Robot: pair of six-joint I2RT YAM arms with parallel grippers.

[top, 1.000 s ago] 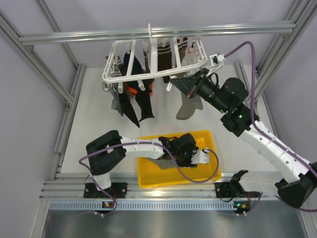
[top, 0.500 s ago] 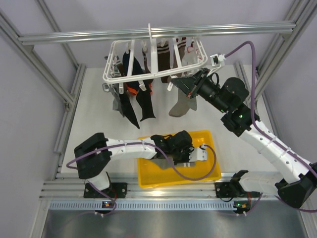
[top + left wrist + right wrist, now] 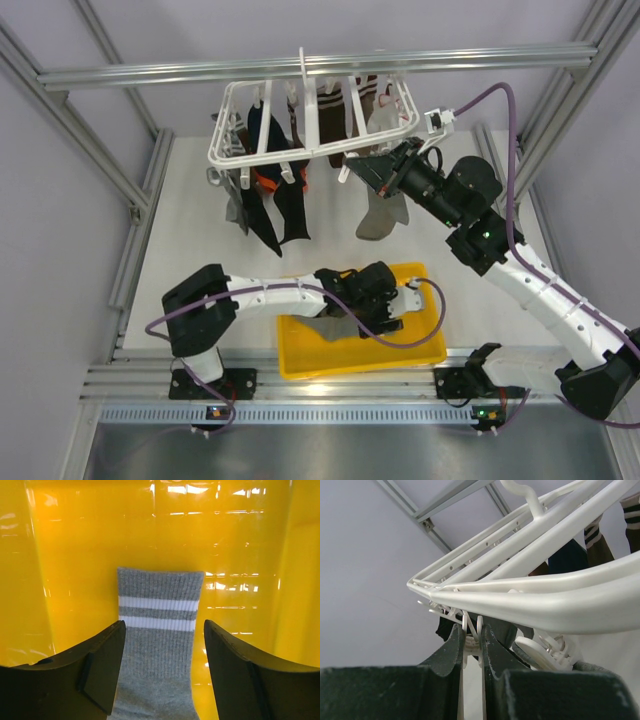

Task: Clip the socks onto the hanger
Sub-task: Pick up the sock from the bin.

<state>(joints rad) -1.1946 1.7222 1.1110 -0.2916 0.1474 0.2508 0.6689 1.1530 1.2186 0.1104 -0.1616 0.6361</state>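
Near edge: left jaws (image 3: 163, 630) hang low over the tray (image 3: 425, 352), pointing down into it. They stand wide open and hold nothing. One grey sock (image 3: 160, 587) lies flat on the tray floor, running up between the two fingers (image 3: 102, 665). Its cuff points away from the wrist, both white stripes just past the fingertips. Can't tell if the fingers touch the fabric. From above, most of that sock is under the left arm, with only a grey bit showing.

The tray sits on the counter (image 3: 190, 230), near the arm bases.

Further back: right arm reaches up to the hanger (image 3: 300, 152), which hangs above the counter. Right jaws (image 3: 472, 635) are nearly closed, pinching a white clip (image 3: 479, 625) that dangles under the frame's front right corner.

The second grey sock (image 3: 378, 215) hangs toe down under that corner, just beside the right jaws. Can't tell which clip holds it.

Dark socks (image 3: 270, 215) hang under the hanger's left half. Brown striped socks (image 3: 345, 100) hang at the far side.
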